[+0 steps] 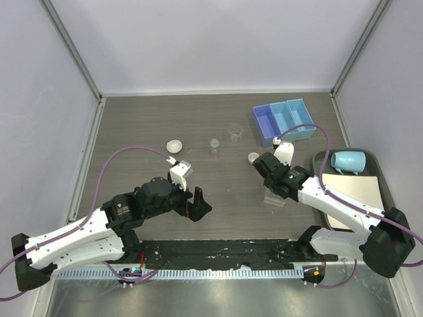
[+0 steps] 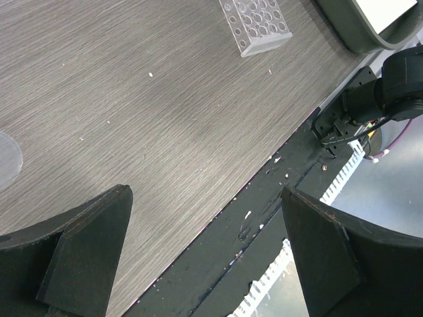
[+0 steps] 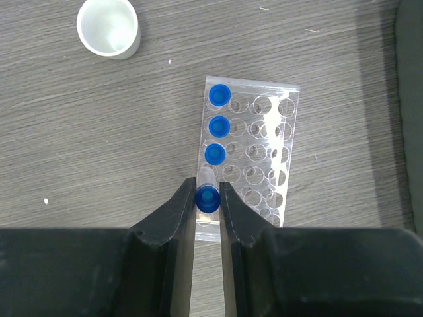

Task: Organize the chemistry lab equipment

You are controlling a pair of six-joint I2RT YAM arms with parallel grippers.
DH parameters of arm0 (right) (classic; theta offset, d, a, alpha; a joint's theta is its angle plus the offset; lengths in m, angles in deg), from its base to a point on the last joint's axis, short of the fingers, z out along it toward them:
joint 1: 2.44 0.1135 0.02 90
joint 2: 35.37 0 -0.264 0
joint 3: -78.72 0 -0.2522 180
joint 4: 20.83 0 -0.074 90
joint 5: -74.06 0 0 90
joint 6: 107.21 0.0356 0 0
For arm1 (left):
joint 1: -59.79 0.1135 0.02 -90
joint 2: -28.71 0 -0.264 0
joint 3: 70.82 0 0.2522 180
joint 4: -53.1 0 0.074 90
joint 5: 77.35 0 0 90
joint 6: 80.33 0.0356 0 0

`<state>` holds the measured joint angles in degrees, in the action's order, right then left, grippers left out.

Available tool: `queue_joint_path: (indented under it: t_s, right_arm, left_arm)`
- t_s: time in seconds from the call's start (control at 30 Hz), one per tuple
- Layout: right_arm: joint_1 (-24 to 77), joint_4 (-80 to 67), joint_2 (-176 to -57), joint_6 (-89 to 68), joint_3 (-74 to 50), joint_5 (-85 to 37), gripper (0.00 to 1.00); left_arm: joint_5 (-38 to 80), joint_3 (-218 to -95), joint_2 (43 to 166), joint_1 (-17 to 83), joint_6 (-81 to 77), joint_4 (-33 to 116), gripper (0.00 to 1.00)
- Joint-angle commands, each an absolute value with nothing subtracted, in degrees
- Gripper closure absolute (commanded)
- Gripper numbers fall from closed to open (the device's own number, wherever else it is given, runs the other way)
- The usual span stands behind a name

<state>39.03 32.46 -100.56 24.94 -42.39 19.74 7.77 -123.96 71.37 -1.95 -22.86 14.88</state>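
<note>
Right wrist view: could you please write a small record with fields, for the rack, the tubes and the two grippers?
tube rack: clear, flat on the table
seated tubes: three, blue-capped, in a row along one edge
right gripper: shut on a fourth tube at the rack's near end
left gripper: open, empty, above bare table

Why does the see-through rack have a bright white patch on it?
Right wrist view: that is light glaring off the clear rack, washing out some holes. Top view: no glare shows; the rack is a faint shape by the right arm.
</note>
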Motion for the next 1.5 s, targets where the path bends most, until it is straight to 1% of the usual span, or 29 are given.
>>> queue_joint_path:
  t_s: [0.0,0.43,0.53,0.83,0.93,0.97,1.07,1.33,1.47]
  right_arm:
    - [38.43,31.08,-100.24,25.33,-43.48,21.24,0.99]
    - [37.99,29.50,-100.50,25.85,-45.68,19.92,0.99]
    - [37.99,28.79,-100.33,26.38,-46.56,19.57,0.98]
    - [37.90,27.30,-100.50,27.44,-48.41,18.51,0.82]
    - [37.99,27.56,-100.15,27.44,-48.49,18.42,0.73]
    - [37.99,27.74,-99.98,27.35,-48.23,18.42,0.67]
    - [37.98,28.96,-99.27,27.26,-47.18,18.86,0.57]
    - [37.99,34.58,-95.50,25.86,-42.87,18.95,0.48]
    - [38.60,36.26,-93.56,24.71,-41.64,15.09,0.47]
  left_arm:
    - [8.00,-123.78,71.34,-1.74,-22.05,16.76,0.00]
    - [8.00,-123.96,71.60,-1.74,-22.05,16.67,0.00]
    - [7.91,-123.87,71.78,-1.74,-22.14,16.67,0.00]
    - [7.29,-123.96,72.92,-1.74,-22.58,16.49,0.00]
    - [7.21,-124.04,73.27,-1.74,-22.58,16.58,0.00]
    - [7.20,-124.04,73.27,-1.74,-22.67,16.67,0.00]
    - [6.86,-124.31,73.80,-1.74,-22.58,16.58,0.00]
    - [6.33,-125.98,75.91,-1.74,-22.49,15.88,0.00]
    - [5.80,-126.42,76.61,-1.74,-22.58,15.79,0.00]
